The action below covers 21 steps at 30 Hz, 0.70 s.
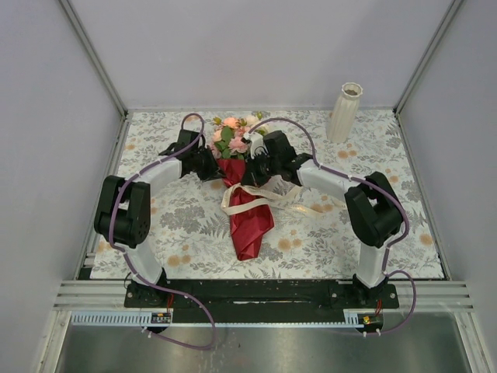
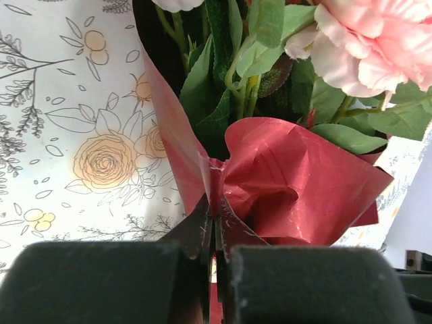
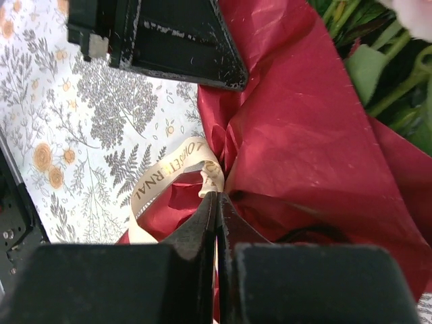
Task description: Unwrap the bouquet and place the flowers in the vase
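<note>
Hazards and orientation: bouquet gripped at two points

**Grip state.** The left gripper (image 2: 214, 228) is fully closed on a fold of the maroon wrapping paper (image 2: 290, 182), at the paper's left rim just below the leaves. The right gripper (image 3: 217, 206) is fully closed at the knot of the cream ribbon (image 3: 169, 172). Whether it also nips paper cannot be told.

**Location.** The bouquet (image 1: 248, 214) lies flat on the table (image 1: 388, 233), midway between the left and right edges.

**Hazards, near to far.**
1. The loose ribbon loops trail toward the right edge, near the right arm. A pull along the table is likely to drag the whole bundle rather than slip the knot, because nothing anchors the near end.
2. The paper is thin and crinkled. If the two grippers pull apart sharply, it may tear at the pinch and leave the wrap in place.
3. The flowers (image 1: 231, 134) sit loose in the open mouth. Tilting or jerking the wrap could spill the stems across the table.
4. The vase (image 1: 344, 113) stands upright at the far right corner, well apart from both arms. It is tall and slim, so a sweeping right arm could topple it.

**Orientation.** The long axis runs near to far, leaning slightly left at the far end. The pointed paper end faces the near edge and the flower heads face the far edge.
</note>
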Available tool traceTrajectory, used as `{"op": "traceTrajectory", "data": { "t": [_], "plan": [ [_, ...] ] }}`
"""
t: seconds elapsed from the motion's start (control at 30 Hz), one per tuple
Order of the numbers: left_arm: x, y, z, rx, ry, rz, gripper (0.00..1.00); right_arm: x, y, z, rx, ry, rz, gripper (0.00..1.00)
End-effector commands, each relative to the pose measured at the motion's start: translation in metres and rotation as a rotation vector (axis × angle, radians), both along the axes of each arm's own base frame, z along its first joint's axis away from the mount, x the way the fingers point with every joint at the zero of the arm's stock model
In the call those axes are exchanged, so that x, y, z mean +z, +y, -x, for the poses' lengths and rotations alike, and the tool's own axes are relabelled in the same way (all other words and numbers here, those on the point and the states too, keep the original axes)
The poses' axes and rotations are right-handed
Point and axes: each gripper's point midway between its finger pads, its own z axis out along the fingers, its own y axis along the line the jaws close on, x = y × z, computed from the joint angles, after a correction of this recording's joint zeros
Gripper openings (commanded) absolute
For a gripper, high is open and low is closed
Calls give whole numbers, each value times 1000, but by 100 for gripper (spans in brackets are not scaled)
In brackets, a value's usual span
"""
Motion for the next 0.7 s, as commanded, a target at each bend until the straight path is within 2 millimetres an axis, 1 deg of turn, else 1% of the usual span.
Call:
{"op": "traceTrajectory", "data": {
  "t": [0.0,0.03,0.1,0.13,0.27,0.3,0.37,0.4,0.43,0.47,0.5,0.57,0.67],
  "plan": [
    [1,9,-12,26,-18,-82,0,57,-2,-17,-92,-113,-108,0],
    [1,9,-12,25,-16,-84,0,62,-6,-20,-116,-125,-108,0],
    [-1,12,-11,33,-7,-97,0,65,-18,-25,-175,-136,-97,0],
    [-1,13,-11,32,-8,-106,0,74,-23,-34,-219,-172,-112,0],
    [-2,15,-10,25,-5,-122,0,93,-66,-54,-426,-236,-97,0],
    [-2,15,-10,24,-4,-120,0,96,-78,-56,-470,-252,-88,0],
    [-4,15,-9,22,2,-120,0,109,-104,-62,-571,-293,-72,0],
    [-3,15,-9,22,1,-119,0,115,-121,-66,-648,-314,-53,0],
    [-3,15,-8,24,2,-121,0,126,-136,-68,-712,-343,-47,0],
    [-3,15,-9,26,0,-121,0,131,-155,-67,-781,-359,-18,0],
    [-1,15,-9,30,-2,-119,0,139,-178,-68,-892,-389,14,0],
    [1,15,-10,39,-9,-119,0,161,-218,-67,-1070,-456,46,0],
    [3,14,-9,41,-19,-122,0,199,-261,-67,-1212,-538,54,0]
  ]
}}
